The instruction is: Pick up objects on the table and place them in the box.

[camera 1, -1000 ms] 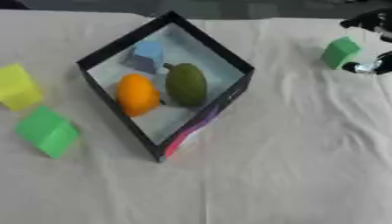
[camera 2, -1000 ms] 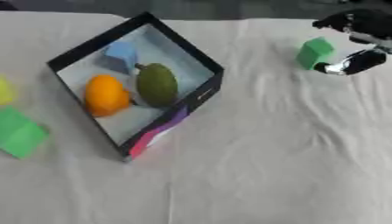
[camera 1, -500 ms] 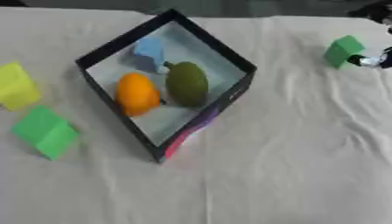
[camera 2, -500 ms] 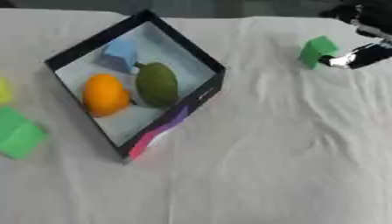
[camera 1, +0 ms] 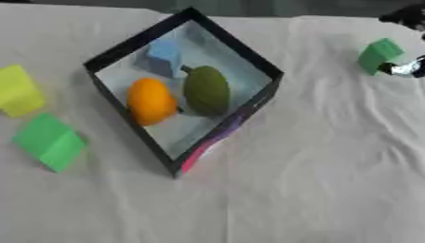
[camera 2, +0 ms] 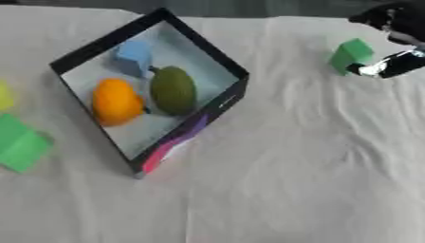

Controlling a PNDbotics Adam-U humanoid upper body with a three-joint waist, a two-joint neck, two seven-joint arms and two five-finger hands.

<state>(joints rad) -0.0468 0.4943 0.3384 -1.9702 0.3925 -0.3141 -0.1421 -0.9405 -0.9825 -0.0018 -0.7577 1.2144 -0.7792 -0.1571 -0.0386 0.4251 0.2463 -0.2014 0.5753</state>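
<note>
While the right hand [camera 1: 407, 69] shows only as a dark and silvery sliver at the edge of the left eye view, the small green block [camera 1: 379, 55] sits right against it, on the side toward the box [camera 1: 267, 71] — whether the fingers pinch it or merely touch it I cannot tell from where it is cut off. Well away from the hand, past the far side of the box, a yellow block [camera 1: 18, 90] and a larger green block [camera 1: 50, 141] lie on the white cloth [camera 1: 315, 180]; inside the box are an orange fruit [camera 1: 151, 100], a dark green fruit [camera 1: 206, 90] and a blue block [camera 1: 162, 56]. Over in the right eye view more of the hand appears — dark parts above the block and a silvery tip just below it, so it seems to bracket the block, though the closure is too blurred to judge. No left hand shows, so the right one is plainly nearer. The carry, I'd guess, runs leftward to the box.
</note>
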